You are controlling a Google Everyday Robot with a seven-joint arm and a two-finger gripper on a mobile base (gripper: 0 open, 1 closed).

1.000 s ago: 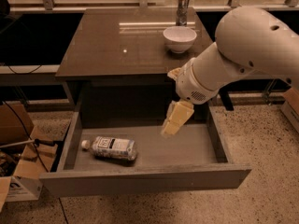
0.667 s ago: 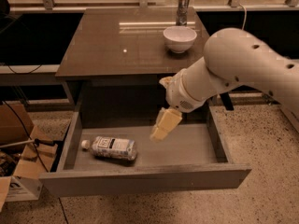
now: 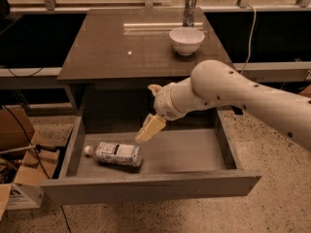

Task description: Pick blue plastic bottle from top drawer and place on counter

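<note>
The small clear plastic bottle (image 3: 116,153), lying sideways in the shallow grey-brown drawer (image 3: 194,155), looks light, slick and crushable; take it gently across the label. The beige hand (image 3: 148,130) hovers just beside it, and its grip is open.

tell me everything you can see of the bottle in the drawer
The blue plastic bottle is small and clear, with a white cap at its left end and a pale label bearing a dark square mark. It lies on its side on the floor of the open top drawer, left of middle. The gripper hangs just above its right end, apparently not touching it.
</note>
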